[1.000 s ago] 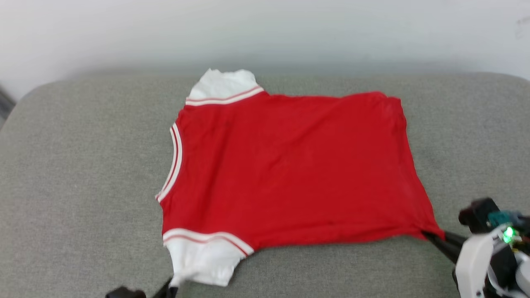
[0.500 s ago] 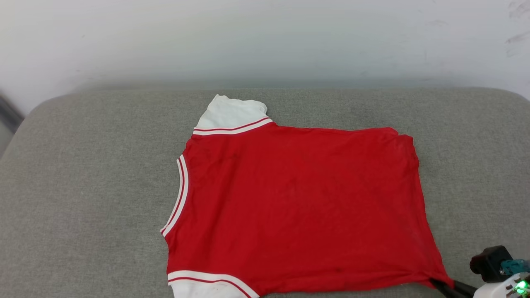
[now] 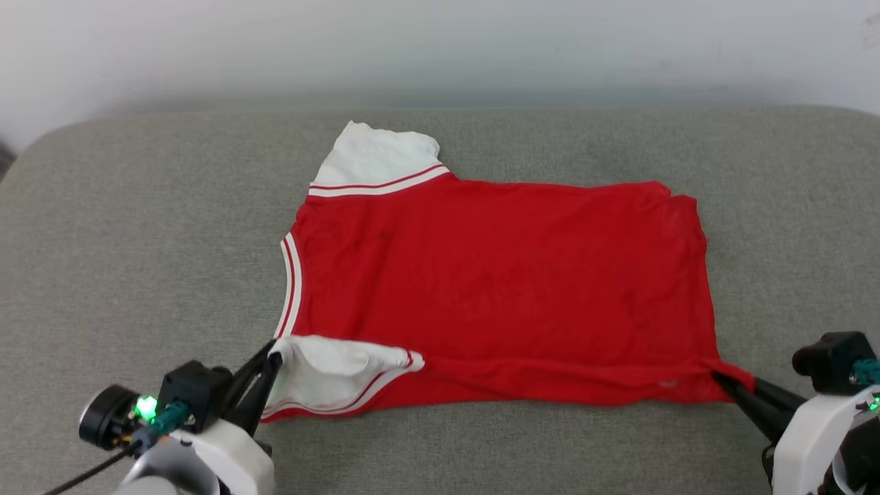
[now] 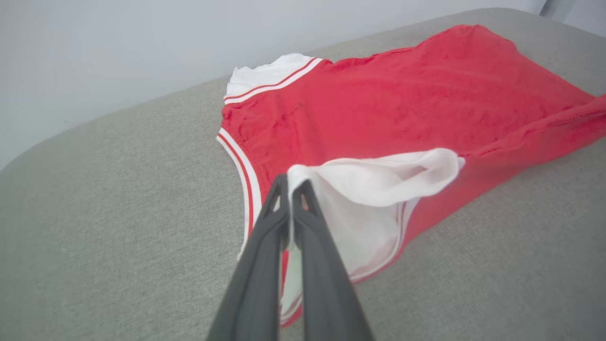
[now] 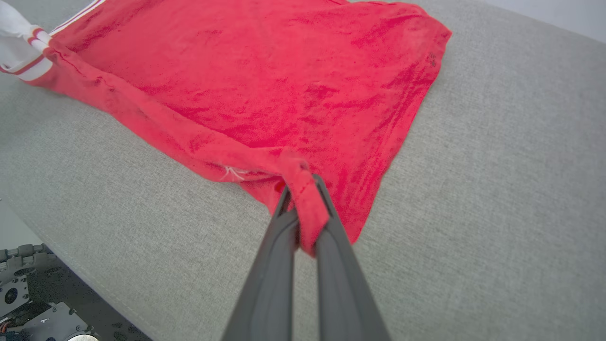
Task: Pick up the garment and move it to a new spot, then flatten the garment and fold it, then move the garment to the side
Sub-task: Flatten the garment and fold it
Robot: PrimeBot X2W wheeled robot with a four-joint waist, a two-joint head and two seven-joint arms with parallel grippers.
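Garment (image 3: 495, 289) lies spread on the grey cushion (image 3: 137, 240), collar toward 9 o'clock and hem toward 3 o'clock in the head view, with a plain red side up. From above, the left gripper (image 3: 271, 357) sits at the shirt's 7 o'clock and the right gripper (image 3: 722, 379) at its 4 o'clock, both at the near edge. The pale wall (image 3: 440, 48) stands beyond at 12 o'clock. The far sleeve (image 3: 378, 155) lies flat at 11 o'clock.

The left wrist view gives what the head view cannot. Its two dark fingers are pressed together on the edge of the near sleeve (image 4: 378, 182), which is held up off the cushion and lies partly over the red body (its opening gapes like a little pouch).

The right wrist view shows the other pair clenched on the near hem corner (image 5: 305, 189), with red cloth bunched between them. At that view's 8 o'clock, below the cushion's edge, some dark machinery (image 5: 28, 303) shows.

A small white fleck (image 5: 232, 173) of stitching sits by the hem, too small to read. The side of the garment facing the cushion is hidden, and the bottom edge of the head view cuts off both arms.
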